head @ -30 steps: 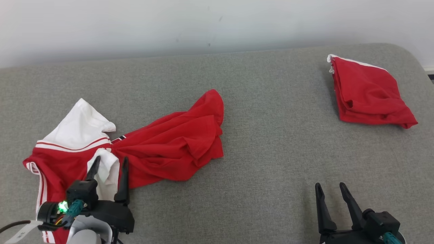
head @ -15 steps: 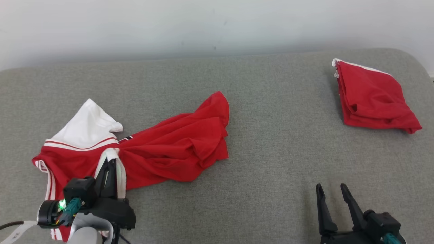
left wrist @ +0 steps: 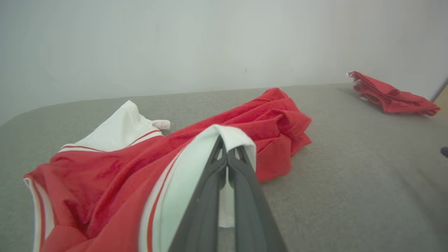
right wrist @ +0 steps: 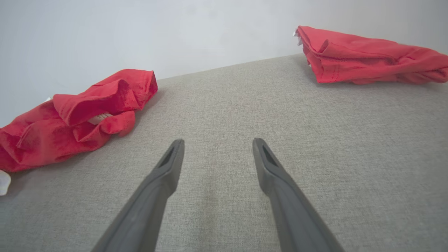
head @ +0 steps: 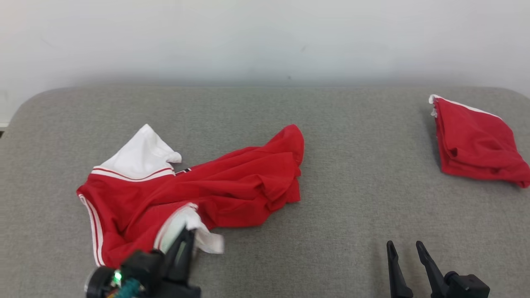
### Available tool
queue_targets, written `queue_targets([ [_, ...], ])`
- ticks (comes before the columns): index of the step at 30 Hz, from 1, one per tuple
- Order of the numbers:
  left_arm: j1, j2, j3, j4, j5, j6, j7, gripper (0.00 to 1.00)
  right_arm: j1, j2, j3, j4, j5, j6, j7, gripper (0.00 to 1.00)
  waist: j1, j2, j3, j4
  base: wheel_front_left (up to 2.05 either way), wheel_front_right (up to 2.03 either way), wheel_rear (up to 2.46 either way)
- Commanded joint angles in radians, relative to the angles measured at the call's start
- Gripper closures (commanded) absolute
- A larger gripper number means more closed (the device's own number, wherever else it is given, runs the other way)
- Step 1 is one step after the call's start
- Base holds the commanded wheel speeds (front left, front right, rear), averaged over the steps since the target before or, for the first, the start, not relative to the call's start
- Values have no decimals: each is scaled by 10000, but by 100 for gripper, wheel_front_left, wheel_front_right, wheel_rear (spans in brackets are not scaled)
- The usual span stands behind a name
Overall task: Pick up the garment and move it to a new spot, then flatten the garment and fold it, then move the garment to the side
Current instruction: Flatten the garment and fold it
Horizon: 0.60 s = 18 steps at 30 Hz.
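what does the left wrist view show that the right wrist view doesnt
Left wrist view: left gripper shut on the white trim of the garment, and its white striped panel. Right wrist view: right gripper open over the grey cushion. Both: the garment's crumpled red part, the folded red garment, the cushion.

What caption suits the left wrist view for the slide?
Left hand shut on a white edge of the crumpled red-and-white garment on the grey surface; folded red garment lies apart.
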Motion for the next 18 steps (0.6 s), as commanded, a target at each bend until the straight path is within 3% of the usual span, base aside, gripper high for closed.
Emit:
queue_targets([
  [1,315,-2,-203,-378,-33,-61,215,100,170,-5,-4,-36,-16,-19,-6,0,1,0,-121,205,0,0,0],
  [6,1248,-86,-1134,-1053,-447,-160,1125,100,145,-6,-5,-21,-133,-19,-6,0,1,0,-183,357,0,0,0],
  [16,1414,-458,-2345,808,-1187,-241,985,100,121,-5,35,29,-268,-19,-6,0,1,0,-312,375,0,0,0],
  [17,1326,-434,-2399,1039,-1075,-246,816,89,138,-3,45,29,-273,-19,-6,0,1,0,-331,369,0,0,0],
  [18,1224,-427,-2413,1182,-972,-242,574,5,156,-3,48,27,-274,-19,-6,0,1,0,-348,364,0,0,0],
])
